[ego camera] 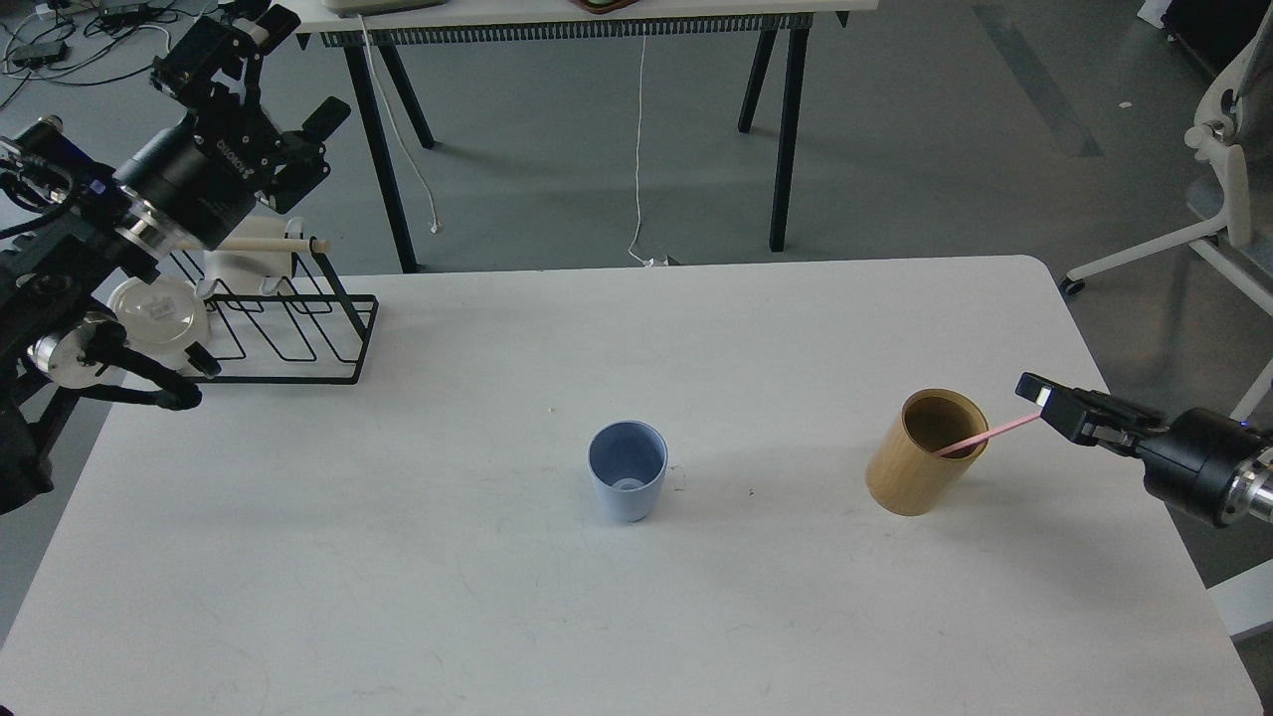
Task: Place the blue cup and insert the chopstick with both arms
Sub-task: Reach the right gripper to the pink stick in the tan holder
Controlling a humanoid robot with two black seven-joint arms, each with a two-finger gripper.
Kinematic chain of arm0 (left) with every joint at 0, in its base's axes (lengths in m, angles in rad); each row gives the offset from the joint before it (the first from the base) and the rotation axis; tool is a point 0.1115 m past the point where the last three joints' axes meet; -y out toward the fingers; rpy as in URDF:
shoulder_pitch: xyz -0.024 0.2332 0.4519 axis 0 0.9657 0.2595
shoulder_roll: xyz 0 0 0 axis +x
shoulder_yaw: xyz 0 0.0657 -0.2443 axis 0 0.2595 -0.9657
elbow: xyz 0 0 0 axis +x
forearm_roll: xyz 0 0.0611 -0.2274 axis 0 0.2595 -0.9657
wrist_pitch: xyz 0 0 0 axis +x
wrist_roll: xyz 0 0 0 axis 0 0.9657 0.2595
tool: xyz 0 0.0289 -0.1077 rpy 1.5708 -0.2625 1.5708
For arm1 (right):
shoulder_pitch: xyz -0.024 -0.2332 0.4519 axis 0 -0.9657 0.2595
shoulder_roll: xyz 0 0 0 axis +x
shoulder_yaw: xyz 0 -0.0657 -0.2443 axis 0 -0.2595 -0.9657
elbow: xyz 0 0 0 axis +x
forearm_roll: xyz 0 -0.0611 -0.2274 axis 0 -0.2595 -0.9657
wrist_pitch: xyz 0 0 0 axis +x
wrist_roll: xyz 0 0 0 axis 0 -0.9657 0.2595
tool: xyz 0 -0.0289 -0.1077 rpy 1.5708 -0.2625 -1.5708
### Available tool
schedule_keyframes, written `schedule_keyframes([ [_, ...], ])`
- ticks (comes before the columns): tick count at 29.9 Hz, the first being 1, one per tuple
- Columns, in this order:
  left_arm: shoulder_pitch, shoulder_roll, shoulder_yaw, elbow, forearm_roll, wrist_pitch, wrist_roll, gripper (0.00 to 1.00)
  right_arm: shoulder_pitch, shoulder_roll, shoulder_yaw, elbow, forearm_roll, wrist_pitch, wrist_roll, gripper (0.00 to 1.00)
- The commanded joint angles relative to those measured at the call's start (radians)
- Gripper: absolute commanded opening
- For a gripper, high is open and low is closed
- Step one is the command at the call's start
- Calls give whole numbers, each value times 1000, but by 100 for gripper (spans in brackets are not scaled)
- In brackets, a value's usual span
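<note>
The blue cup (628, 484) stands upright and empty near the middle of the white table (497, 617). A bamboo holder (927, 451) stands to its right. A pink chopstick (990, 434) leans out of the holder over its right rim. My right gripper (1041, 410) is at the chopstick's upper end and looks shut on it. My left gripper (288, 65) is open and empty, raised high at the far left above the dish rack.
A black wire dish rack (298, 333) with a white cup (249, 267), a wooden bar and a round white lid (157, 310) sits at the table's back left. A second table's legs (786, 129) stand behind. An office chair (1223, 179) is at the right.
</note>
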State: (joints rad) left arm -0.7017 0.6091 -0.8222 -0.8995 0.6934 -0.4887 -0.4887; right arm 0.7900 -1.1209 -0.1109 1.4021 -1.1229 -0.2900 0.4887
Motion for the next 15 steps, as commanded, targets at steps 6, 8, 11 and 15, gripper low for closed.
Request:
schedule_keyframes([
  [6, 5, 0, 0, 1, 0, 0, 0, 99, 5, 13, 8, -2, 3, -14, 0, 1],
  [8, 5, -2, 0, 1, 0, 0, 0, 99, 8, 13, 11, -2, 3, -14, 0, 1],
  [11, 5, -5, 0, 1, 0, 0, 0, 99, 12, 13, 17, 0, 5, -14, 0, 1],
  [15, 7, -8, 0, 5, 0, 0, 0, 99, 14, 13, 28, 2, 5, -14, 0, 1],
])
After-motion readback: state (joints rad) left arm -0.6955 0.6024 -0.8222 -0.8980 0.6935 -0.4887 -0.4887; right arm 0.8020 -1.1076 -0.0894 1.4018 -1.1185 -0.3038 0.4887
